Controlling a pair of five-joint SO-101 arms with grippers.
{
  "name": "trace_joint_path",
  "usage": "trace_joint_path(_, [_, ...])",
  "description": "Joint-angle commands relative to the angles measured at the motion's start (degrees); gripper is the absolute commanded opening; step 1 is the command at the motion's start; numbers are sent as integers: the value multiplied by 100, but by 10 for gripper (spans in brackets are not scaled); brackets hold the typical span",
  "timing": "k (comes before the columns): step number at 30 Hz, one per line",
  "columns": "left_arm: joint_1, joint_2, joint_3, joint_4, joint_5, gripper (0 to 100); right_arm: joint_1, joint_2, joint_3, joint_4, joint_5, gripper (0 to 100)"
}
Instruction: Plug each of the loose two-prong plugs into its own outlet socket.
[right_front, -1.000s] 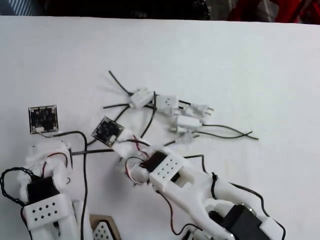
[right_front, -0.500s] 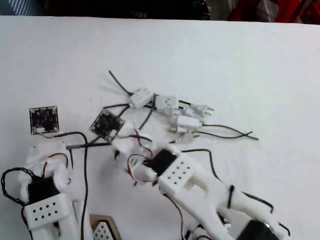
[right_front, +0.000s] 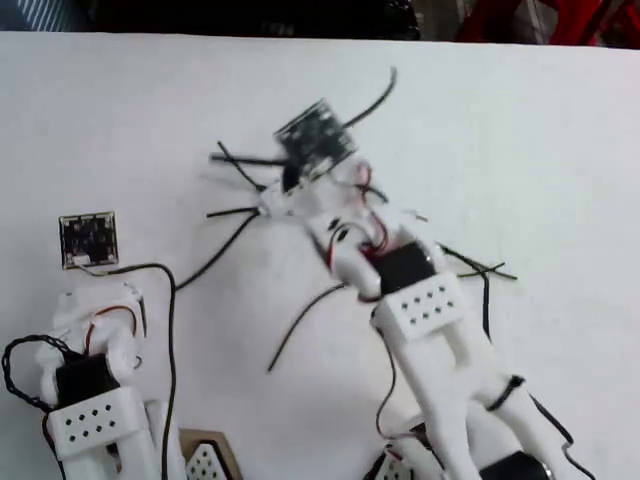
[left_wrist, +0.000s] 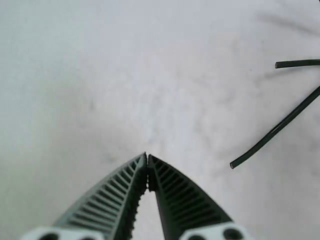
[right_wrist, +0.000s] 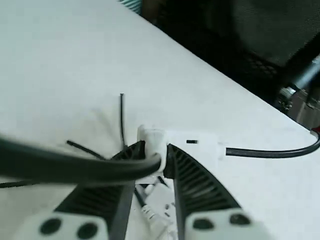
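Right wrist view, fingers: the right fingers (right_wrist: 195, 185) are nearly closed and clamp one end of a white connector block (right_wrist: 152, 140).
Block's long axis: it lies crosswise to the fingers and about level with the bench (right_wrist: 60, 60). Its free end points away from the grip and carries a dark slot (right_wrist: 191, 142) on top.
Block's cord: a black cord (right_wrist: 270, 152) leaves the free end and runs on along the same line.
Plug or socket: cannot tell.
Under the fingers: a second white connector (right_wrist: 152, 217) lies below them, blurred.
High view, right arm: the right arm (right_front: 430, 320) stretches up across the bench to the cluster of connectors, with its wrist circuit board (right_front: 315, 140) over the tip.
High view, block: the white connector block (right_front: 282, 198) sits at that arm's tip, and thin black cords (right_front: 228, 212) fan out to the left of it.
Other plug: plug prongs (right_front: 412, 214) stick out just beside the arm, pointing right.
Loose cord: a loose cord (right_front: 300, 332) lies slanted on the bench, left of the arm.
Left wrist view, fingers: the left fingers (left_wrist: 120, 195) are closed tip to tip with nothing between them, over bare bench. Two black cord ends (left_wrist: 272, 132) lie nearby, apart from the fingers.
Left arm: the left arm (right_front: 90, 400) is at the lower left corner, well apart from the cluster.
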Motion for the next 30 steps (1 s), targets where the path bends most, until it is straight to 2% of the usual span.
trace_joint_path(1, [-48,-101,-18,-132,0,24,611,585,-308,-1007,18,18])
trace_joint_path(8, [-48,-101,-9,-132,-9,24,1024,2466,-352,-2844,18,21])
trace_joint_path(11, [-48,-101,-9,-132,-9,24,1138,3187,-756,-2818,18,24])
trace_joint_path(14, [-48,-101,-9,-132,-9,24,1270,3679,-1389,-2149,-316,91])
trace_joint_path(18, [-40,-101,-9,-132,-9,24,1332,3749,-2136,-708,-712,189])
trace_joint_path(26, [-22,-101,167,-387,-9,24,1323,2967,-2699,1393,-677,192])
trace_joint_path(30, [-22,-101,167,-387,-9,24,1314,2738,-2743,2396,-53,193])
